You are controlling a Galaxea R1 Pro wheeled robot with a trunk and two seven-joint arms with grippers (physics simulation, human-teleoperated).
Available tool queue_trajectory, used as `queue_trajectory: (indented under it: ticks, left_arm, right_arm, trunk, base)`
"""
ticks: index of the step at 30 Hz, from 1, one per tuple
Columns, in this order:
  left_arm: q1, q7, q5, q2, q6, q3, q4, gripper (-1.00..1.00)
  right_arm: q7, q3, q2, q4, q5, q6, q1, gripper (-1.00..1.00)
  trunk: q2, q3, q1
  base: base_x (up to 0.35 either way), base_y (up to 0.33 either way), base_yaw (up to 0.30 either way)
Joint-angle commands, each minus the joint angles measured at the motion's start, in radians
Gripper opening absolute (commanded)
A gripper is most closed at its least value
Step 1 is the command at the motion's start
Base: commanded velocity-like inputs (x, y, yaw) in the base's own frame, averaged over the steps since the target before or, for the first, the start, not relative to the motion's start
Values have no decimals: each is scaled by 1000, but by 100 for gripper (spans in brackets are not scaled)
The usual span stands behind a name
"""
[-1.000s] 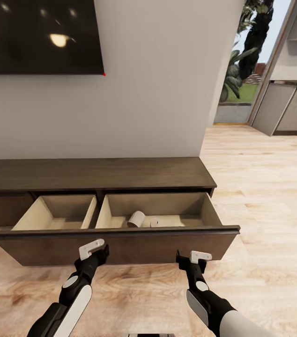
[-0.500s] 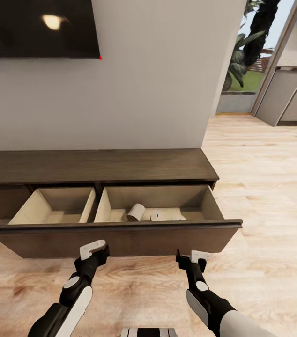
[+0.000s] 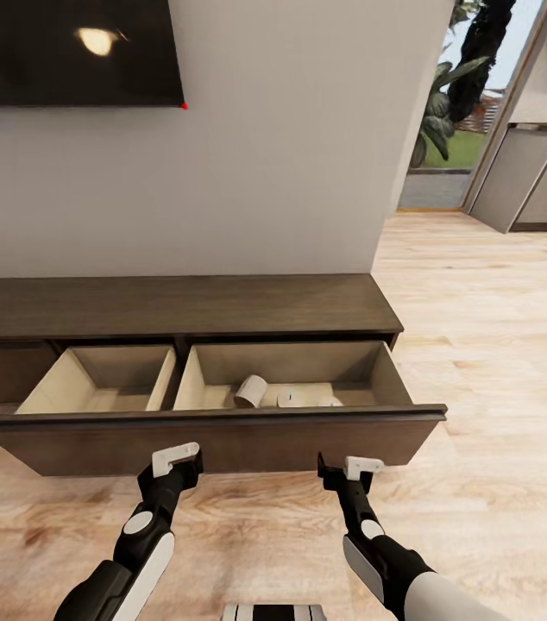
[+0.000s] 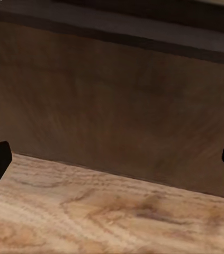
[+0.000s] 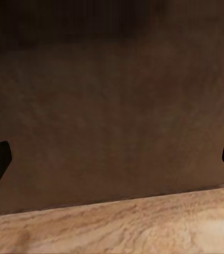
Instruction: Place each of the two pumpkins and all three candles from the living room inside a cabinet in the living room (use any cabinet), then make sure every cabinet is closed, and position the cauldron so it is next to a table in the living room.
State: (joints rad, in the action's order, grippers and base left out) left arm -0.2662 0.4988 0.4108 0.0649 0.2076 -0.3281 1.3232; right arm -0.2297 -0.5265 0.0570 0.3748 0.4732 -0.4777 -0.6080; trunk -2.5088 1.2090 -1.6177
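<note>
Cabinet [image 3: 179, 306] drawer [image 3: 213, 440] stands out with candles [image 3: 252, 391] inside; both empty, spread grippers, left [image 3: 179, 461] and right [image 3: 349, 473], face its front, probably to push it shut.

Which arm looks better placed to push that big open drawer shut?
Either, roughly: the left gripper and right gripper both sit open just before the drawer front.

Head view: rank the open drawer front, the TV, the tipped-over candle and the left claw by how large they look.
1. Drawer front, widest thing listed.
2. TV, cut off by the frame, so only its visible part counts.
3. Left claw, nearer the camera, so unsure against the candle.
4. Candle.
</note>
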Motion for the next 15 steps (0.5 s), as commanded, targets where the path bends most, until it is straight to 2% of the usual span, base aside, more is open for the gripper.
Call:
queue_trajectory:
  ticks: [1, 6, 15]
  left_arm:
    - [-1, 8, 6, 1, 3, -3, 1, 100]
    - [-1, 8, 6, 1, 4, -3, 1, 100]
    - [-1, 9, 7, 1, 4, -3, 2, 100]
  right_arm:
    - [-6, -9, 0, 0, 5, -4, -1, 100]
    - [-4, -9, 0, -1, 4, -4, -1, 100]
    - [-3, -10, 0, -1, 4, -3, -1, 100]
  trunk:
    - [0, 1, 0]
    - [0, 1, 0]
    - [0, 1, 0]
  base:
    - [94, 0, 0]
    - [225, 0, 0]
    - [131, 0, 0]
